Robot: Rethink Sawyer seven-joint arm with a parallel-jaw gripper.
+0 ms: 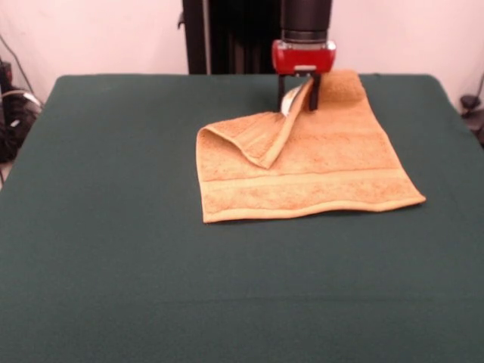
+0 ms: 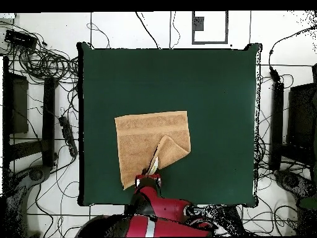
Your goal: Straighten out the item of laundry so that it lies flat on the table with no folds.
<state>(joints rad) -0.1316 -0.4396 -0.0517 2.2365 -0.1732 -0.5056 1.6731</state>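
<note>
The orange-tan towel (image 1: 325,162) lies on the dark green table (image 1: 113,227), right of centre toward the far side. One corner is lifted and folded over, making a triangular flap (image 1: 261,136) across the towel's left part. My gripper (image 1: 299,97) stands at the towel's far edge and is open around the raised corner, where the white tag shows. In the overhead view the towel (image 2: 139,149) sits near the table's (image 2: 217,93) bottom edge, the flap (image 2: 172,152) is at its lower right, and the gripper (image 2: 150,176) is just below it.
Cables and equipment (image 2: 43,68) lie on the floor around the table. The robot's red arm (image 2: 161,214) reaches in over the table's bottom edge in the overhead view. Open green cloth surrounds the towel on the near, left and right sides in the front view.
</note>
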